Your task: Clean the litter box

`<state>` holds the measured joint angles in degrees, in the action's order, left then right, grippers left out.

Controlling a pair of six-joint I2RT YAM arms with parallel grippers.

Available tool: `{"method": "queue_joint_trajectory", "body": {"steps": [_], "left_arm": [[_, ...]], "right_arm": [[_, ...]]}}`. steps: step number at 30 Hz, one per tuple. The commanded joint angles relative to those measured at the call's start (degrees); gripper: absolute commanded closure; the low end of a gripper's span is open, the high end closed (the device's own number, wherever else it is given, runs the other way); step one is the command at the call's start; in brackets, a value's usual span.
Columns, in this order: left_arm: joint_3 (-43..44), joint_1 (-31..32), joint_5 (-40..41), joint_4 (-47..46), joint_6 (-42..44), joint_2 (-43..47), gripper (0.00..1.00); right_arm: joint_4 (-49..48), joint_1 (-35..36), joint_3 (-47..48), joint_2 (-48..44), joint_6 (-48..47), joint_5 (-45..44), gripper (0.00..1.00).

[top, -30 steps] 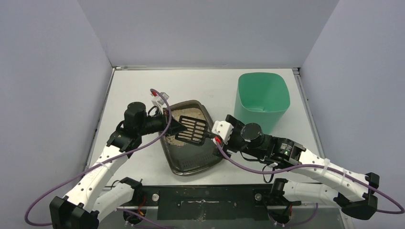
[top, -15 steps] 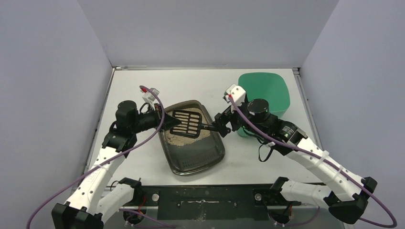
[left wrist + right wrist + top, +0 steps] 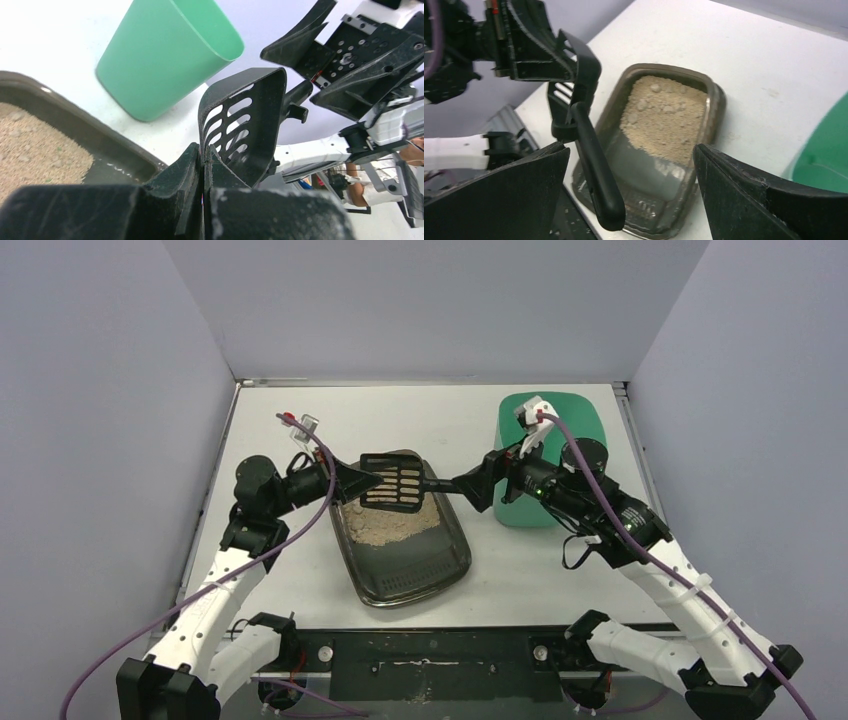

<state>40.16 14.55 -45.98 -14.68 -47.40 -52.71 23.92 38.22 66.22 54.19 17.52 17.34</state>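
The litter box [image 3: 421, 583] is a dark tray with beige sand [image 3: 390, 526] heaped in its far half. A black slotted scoop [image 3: 391, 484] hangs level above the tray's far end. My left gripper [image 3: 351, 481] is shut on the scoop's front lip, seen thin between the fingers in the left wrist view [image 3: 204, 151]. My right gripper [image 3: 468, 485] stands open at the handle end. In the right wrist view the handle [image 3: 597, 170] lies between the wide jaws of the right gripper [image 3: 631, 150], close to the left finger, not pinched. Sand [image 3: 663, 116] shows below.
A tall mint-green bin [image 3: 572, 418] stands right of the tray, partly behind my right arm; its wall shows in the left wrist view [image 3: 160, 60] and at the right wrist view's edge [image 3: 824, 155]. Grey walls close the table on three sides.
The scoop has risen higher above the tray and moved toward its far end with the left gripper. The right gripper lifted, swung toward the bin and opened wider around the handle.
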Motion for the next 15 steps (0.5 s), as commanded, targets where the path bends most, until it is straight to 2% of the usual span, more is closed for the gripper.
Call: {"method": "queue_joint_trajectory", "body": {"steps": [1, 6, 15], "left_arm": [[-0.55, -0.28, -3.02, -12.77, -5.92, 0.47, 1.00], [-0.45, -0.23, -4.18, -13.90, -5.69, 0.82, 1.00], [-0.01, -0.28, -5.49, -15.44, -5.82, 0.47, 1.00]], "right_arm": [[-6.99, -1.09, -2.48, -3.07, 7.35, 12.07, 0.00], [-14.48, -1.30, -5.66, -5.69, 12.78, 20.24, 0.00], [-17.23, -1.34, -6.54, -5.82, 16.66, 24.43, 0.03]]}}
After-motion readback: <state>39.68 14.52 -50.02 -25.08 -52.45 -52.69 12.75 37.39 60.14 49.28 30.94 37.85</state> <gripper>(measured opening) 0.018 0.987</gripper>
